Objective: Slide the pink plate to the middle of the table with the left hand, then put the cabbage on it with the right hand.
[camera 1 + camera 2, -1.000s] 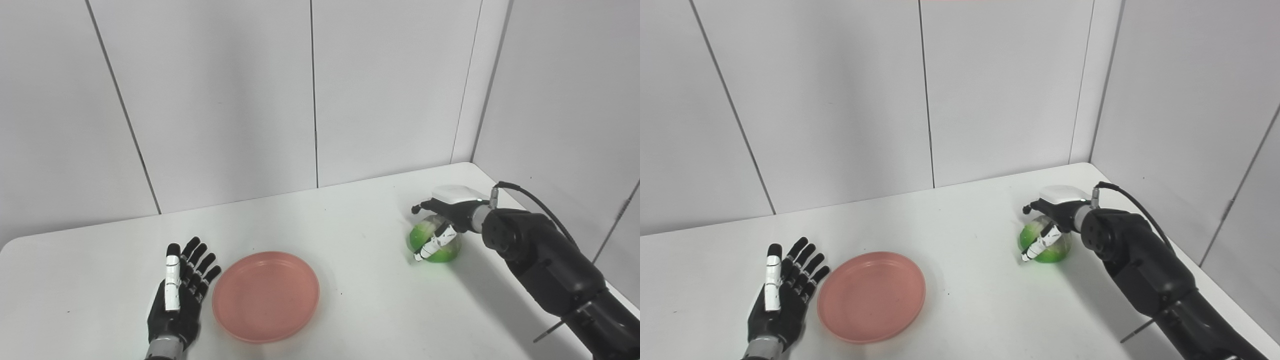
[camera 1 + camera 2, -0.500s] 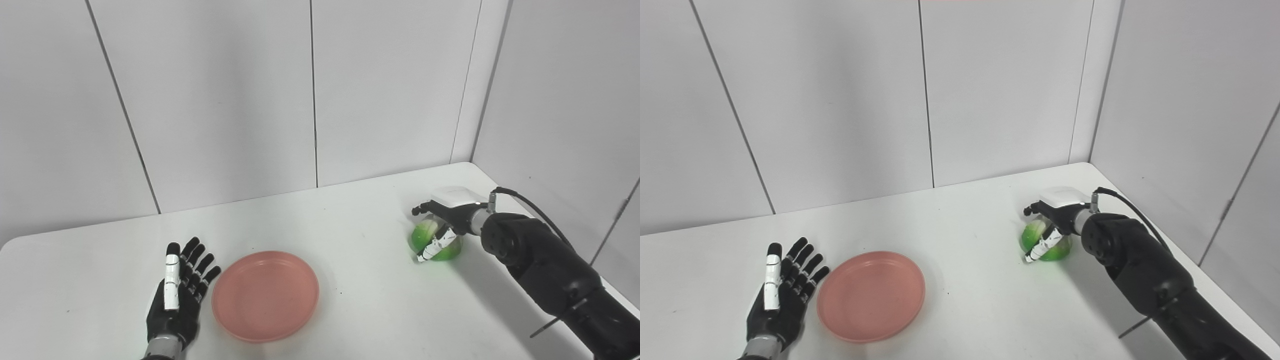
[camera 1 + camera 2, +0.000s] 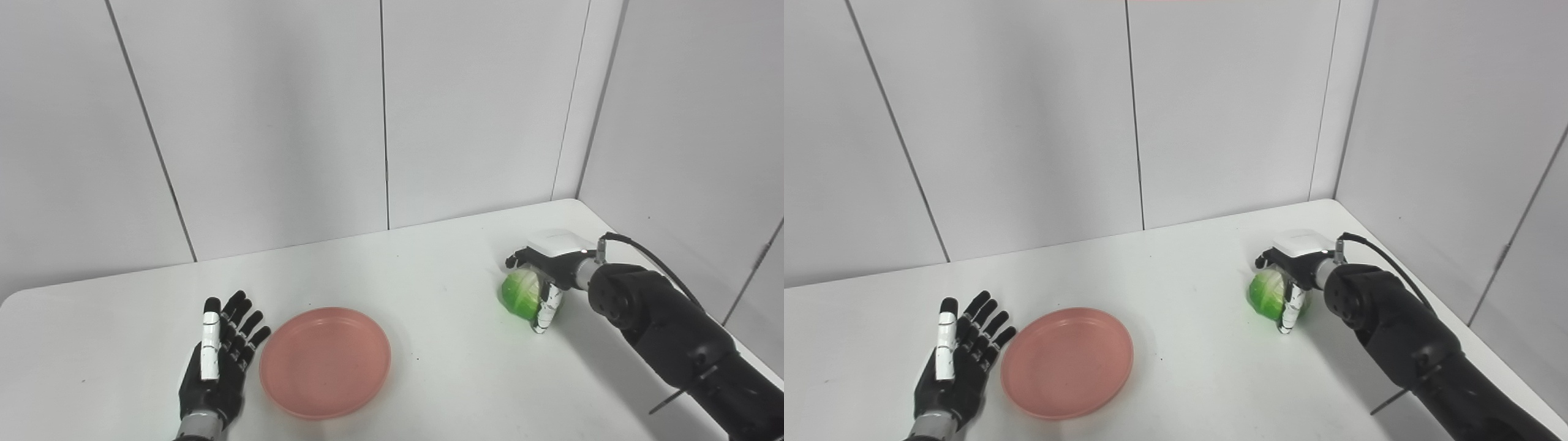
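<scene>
The right hand is wrapped around the cabbage, ready to carry it to the pink plate, while the left hand rests spread and empty beside it.

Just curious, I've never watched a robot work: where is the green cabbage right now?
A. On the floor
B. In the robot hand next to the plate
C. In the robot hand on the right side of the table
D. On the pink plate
C: the right robot hand is closed around the cabbage, far from the bare pink plate.
</scene>
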{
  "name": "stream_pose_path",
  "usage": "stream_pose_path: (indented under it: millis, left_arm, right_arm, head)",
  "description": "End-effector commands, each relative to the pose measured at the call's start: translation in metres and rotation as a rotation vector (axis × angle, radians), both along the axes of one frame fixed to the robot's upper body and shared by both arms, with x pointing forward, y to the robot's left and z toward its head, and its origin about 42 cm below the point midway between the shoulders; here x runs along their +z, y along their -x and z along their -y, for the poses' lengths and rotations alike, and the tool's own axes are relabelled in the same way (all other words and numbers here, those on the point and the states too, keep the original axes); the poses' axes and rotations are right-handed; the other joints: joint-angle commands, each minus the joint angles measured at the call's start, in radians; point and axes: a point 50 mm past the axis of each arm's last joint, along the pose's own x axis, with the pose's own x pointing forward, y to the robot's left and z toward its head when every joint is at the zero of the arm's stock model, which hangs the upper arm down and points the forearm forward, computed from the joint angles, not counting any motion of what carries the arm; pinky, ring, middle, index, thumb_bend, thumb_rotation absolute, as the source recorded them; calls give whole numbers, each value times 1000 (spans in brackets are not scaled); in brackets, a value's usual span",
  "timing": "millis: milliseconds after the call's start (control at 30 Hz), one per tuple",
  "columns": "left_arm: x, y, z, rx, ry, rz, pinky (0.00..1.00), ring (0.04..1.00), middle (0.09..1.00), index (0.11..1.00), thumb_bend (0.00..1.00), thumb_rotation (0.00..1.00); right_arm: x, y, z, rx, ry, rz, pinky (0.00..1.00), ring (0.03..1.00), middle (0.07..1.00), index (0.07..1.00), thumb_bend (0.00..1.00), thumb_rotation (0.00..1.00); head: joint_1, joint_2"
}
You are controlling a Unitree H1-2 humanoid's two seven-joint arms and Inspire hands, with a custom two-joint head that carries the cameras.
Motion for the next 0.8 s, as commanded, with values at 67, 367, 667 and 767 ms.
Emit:
stream_pose_path:
  millis: [67, 367, 667, 767]
  left_arm:
    - [-5, 1, 1, -3, -10, -39, 851, 912, 954, 863, 744, 862]
    - [-3, 3, 2, -1, -2, -42, 833, 907, 955, 860, 729, 865]
    - [-6, 2, 2, 4, 0, -52, 833, 893, 949, 843, 728, 859]
    - [-5, 2, 3, 3, -5, -56, 833, 893, 949, 844, 726, 866]
  right_arm:
    - [-1, 4, 10, 7, 8, -53, 410, 483, 787, 786, 580, 0]
    - [-2, 5, 12, 11, -18, -77, 382, 461, 770, 803, 520, 0]
    - [25, 12, -4, 77, -192, -56, 531, 457, 729, 820, 525, 0]
    - [44, 15, -19, 147, -206, -16, 510, 455, 710, 810, 525, 0]
  head:
    - [2, 5]
    - [6, 9]
    - [13, 14]
    - [17, 17]
